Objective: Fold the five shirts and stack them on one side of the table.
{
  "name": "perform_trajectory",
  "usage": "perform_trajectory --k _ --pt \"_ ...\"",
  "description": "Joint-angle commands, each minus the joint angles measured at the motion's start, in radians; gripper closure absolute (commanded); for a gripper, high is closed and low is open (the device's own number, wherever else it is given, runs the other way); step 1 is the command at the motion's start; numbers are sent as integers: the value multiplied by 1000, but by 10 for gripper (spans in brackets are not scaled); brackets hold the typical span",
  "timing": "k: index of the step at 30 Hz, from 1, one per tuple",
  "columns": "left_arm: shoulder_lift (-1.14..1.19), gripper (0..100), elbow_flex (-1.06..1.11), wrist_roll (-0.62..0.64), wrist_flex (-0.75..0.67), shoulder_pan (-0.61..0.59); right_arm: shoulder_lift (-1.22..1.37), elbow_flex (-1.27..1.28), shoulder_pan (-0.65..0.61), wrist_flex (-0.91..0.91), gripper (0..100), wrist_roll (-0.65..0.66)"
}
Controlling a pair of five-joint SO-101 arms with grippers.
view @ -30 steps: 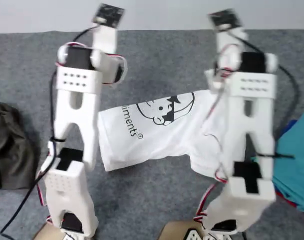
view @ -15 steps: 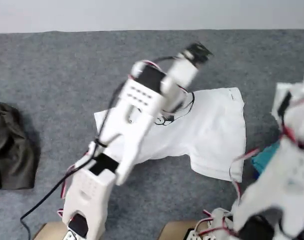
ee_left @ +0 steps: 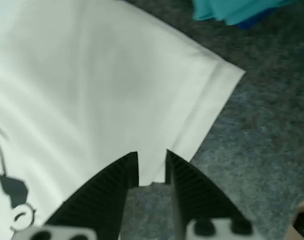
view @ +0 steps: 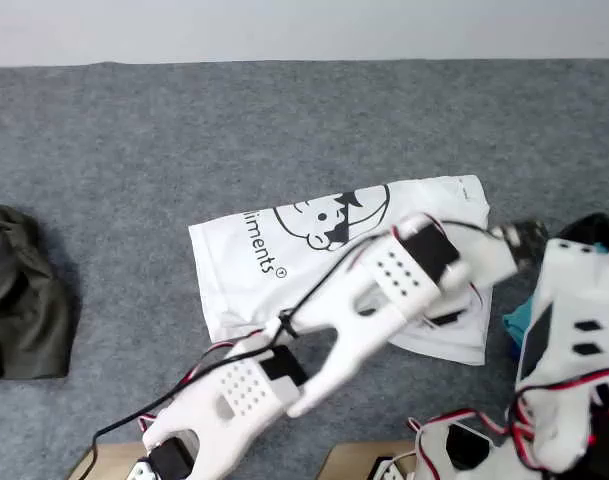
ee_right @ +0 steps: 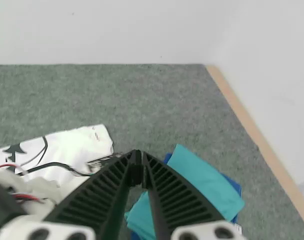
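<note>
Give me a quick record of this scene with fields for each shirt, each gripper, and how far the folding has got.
white shirt: folded in half lengthwise mid-table, print up
dark shirt: bunched at the table's left edge
teal shirt: folded flat at the right, lying on a blue shirt
left gripper: slightly open, at the white shirt's edge on the teal shirt's side
right gripper: shut, raised above the teal shirt
progress: white shirt folded in half so far

Grey carpet point(view: 284, 130); white wall point(ee_right: 92, 30); perhaps wooden edging point(ee_right: 251, 131).
</note>
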Motion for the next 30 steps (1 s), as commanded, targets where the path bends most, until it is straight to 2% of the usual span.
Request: perform_trajectory --k 1,14,23,30 --pt "28 850 -68 -11 9 48 -74 68 12 42 987 -6" --pt "130 773 -101 -89 54 55 -193 204 12 42 986 -3" --pt "222 768 -108 -144 49 54 -193 204 12 42 984 -3" --pt "242 772 -159 -137 20 -5 -194 204 13 42 984 -2"
